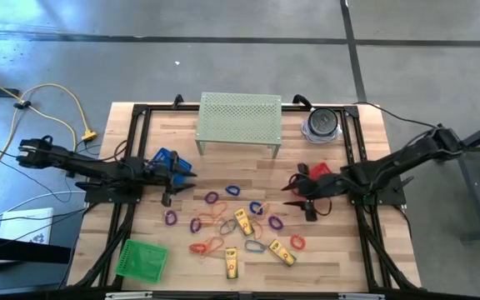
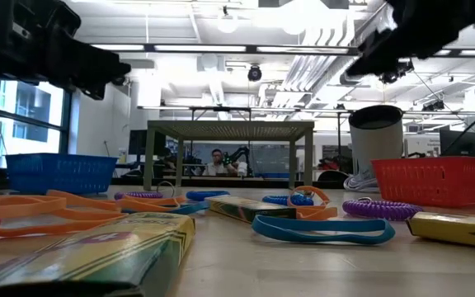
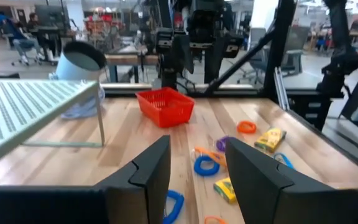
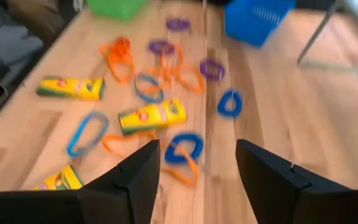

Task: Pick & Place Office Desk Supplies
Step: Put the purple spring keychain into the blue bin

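Note:
The supplies lie loose on the table's middle: thin purple, blue, orange and red loops such as a blue one and an orange one, plus three yellow boxes. My left gripper hovers open beside the blue basket, left of the pile, fingers pointing right. My right gripper hovers open by the red basket, right of the pile, fingers pointing left and down at the loops. Neither holds anything.
A blue basket sits at the left, a red basket at the right and a green basket at the near left corner. The pale green perforated stand and a grey round container stand at the far edge.

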Available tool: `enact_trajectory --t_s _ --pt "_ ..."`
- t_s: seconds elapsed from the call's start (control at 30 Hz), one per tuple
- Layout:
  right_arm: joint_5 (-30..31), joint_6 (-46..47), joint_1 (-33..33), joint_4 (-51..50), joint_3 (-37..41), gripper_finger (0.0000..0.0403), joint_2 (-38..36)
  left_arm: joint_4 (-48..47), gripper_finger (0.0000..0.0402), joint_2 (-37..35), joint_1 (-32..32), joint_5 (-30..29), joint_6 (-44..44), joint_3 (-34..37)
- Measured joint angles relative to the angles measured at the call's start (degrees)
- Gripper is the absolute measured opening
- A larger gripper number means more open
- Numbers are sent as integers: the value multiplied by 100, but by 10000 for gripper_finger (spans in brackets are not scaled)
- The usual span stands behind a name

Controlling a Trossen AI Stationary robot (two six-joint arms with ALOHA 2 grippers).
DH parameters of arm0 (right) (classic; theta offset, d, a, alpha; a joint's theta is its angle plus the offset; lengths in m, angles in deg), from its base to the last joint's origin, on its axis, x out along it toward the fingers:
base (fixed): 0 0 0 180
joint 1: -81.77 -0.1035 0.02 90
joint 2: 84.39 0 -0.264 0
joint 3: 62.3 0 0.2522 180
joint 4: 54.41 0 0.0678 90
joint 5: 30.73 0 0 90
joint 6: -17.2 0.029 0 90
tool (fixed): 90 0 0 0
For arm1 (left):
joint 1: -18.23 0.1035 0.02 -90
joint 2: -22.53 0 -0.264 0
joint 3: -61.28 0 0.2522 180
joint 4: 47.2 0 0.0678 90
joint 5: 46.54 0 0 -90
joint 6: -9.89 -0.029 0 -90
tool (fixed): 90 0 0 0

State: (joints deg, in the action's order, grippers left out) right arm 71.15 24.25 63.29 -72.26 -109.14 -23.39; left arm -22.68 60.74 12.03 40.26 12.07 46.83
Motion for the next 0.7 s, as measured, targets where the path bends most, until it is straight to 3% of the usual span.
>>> enact_trajectory --t_s 0.2,0.4,0.7 --pt "-66 63 0 175 -2 195 448 441 150 373 0 88 676 0" --pt "-1061 797 -6 142 -1 188 887 829 150 778 -13 377 930 0" --pt "-835 574 -2 211 0 188 1703 2256 150 1674 -665 387 278 2"
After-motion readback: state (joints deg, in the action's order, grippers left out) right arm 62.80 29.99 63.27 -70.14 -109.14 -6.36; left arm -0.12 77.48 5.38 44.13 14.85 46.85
